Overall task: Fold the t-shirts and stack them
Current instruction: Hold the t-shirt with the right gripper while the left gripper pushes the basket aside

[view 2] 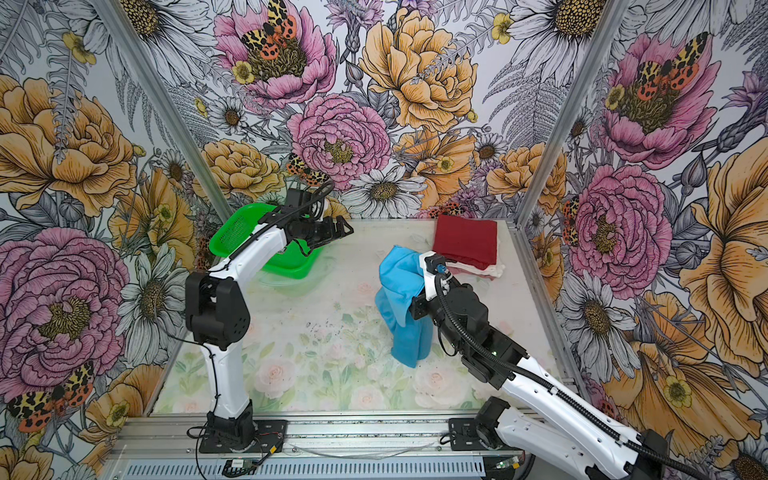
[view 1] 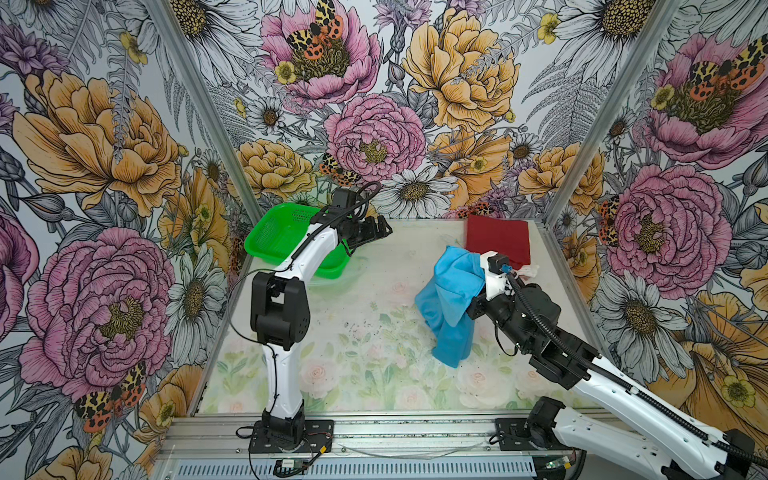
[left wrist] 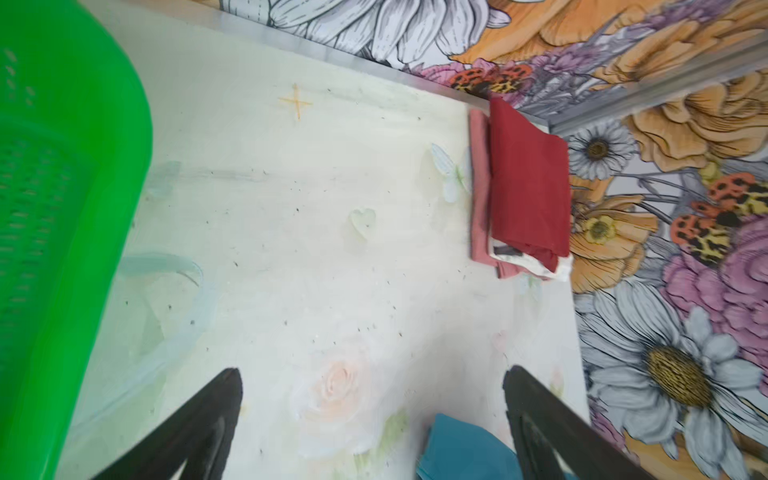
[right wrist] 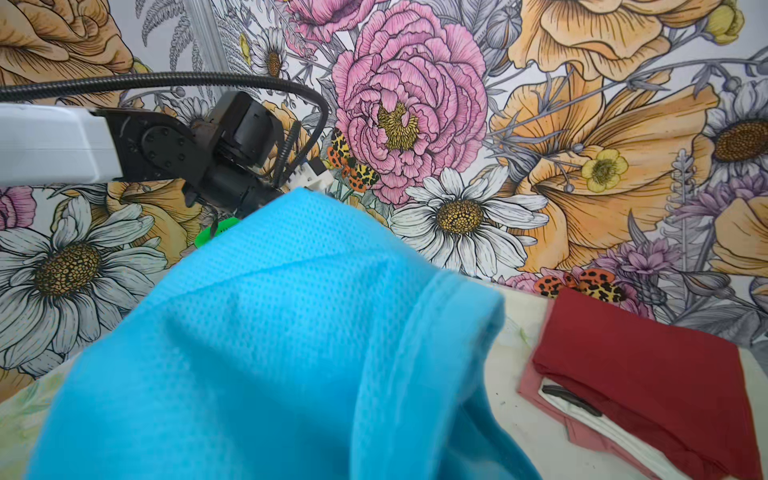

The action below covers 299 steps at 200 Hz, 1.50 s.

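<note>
Past the front rail [view 1: 374, 432], my left gripper [view 1: 384, 232] hangs released beside the green basket [view 1: 270, 237], I judge to stay clear. My right gripper [view 1: 490, 278], clenched under the cloth, lifts the sky-blue t-shirt [view 1: 451, 299] over the table [view 1: 374, 291], with open room to its left. The dark red t-shirt [view 1: 496, 239] tops the stack in the far right corner.

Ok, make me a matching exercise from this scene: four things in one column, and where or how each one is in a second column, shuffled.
Things
1. sky-blue cloth t-shirt
2. dark red folded cloth shirt
3. bright green plastic mesh basket
4. left gripper

Places or states
A. open, holding nothing
B. on top of the folded pile in the far right corner
C. draped over the end of the right arm
D. at the far left of the table

Pairs: 1-C, 2-B, 3-D, 4-A
</note>
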Available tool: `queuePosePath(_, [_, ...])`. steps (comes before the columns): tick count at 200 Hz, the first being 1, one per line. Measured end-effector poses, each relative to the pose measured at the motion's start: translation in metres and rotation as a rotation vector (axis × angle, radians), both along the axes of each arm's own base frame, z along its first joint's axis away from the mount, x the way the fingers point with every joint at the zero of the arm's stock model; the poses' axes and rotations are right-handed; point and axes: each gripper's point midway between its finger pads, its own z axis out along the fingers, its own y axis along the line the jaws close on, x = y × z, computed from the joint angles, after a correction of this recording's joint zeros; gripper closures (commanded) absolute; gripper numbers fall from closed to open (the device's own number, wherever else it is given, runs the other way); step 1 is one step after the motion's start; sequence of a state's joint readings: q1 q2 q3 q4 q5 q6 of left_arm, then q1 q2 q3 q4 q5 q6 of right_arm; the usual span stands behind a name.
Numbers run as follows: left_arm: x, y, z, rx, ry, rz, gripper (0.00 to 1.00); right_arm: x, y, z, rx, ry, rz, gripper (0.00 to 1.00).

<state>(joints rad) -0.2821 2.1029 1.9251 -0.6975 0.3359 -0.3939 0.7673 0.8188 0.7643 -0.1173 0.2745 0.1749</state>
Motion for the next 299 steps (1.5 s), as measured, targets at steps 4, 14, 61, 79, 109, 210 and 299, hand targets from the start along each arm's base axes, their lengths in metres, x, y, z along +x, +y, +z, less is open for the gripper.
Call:
queuePosePath(4, [0.006, 0.000, -0.008, 0.028, -0.002, 0.013, 0.01, 0.000, -0.001, -0.004, -0.005, 0.010, -0.004, 1.00])
queuePosePath(14, [0.016, 0.003, -0.023, 0.090, -0.008, 0.041, 0.01, 0.000, -0.002, -0.013, -0.019, 0.034, -0.009, 1.00])
queuePosePath(61, [0.058, 0.025, -0.048, 0.309, -0.070, 0.130, 0.01, -0.003, -0.004, -0.040, -0.056, 0.092, -0.012, 1.00])
queuePosePath(79, [0.060, 0.034, -0.053, 0.351, -0.063, 0.151, 0.01, -0.003, -0.004, -0.044, -0.065, 0.101, -0.013, 1.00])
queuePosePath(109, [0.051, 0.054, -0.069, 0.409, -0.017, 0.186, 0.01, 0.000, -0.002, -0.052, -0.083, 0.119, -0.014, 1.00])
queuePosePath(210, [-0.047, 0.093, -0.056, 0.471, 0.071, 0.201, 0.01, 0.010, 0.018, -0.089, -0.153, 0.211, 0.042, 1.00])
queuePosePath(299, [0.016, 0.139, -0.024, 0.391, -0.028, 0.311, 0.01, 0.007, 0.027, -0.084, -0.116, 0.206, 0.084, 1.00])
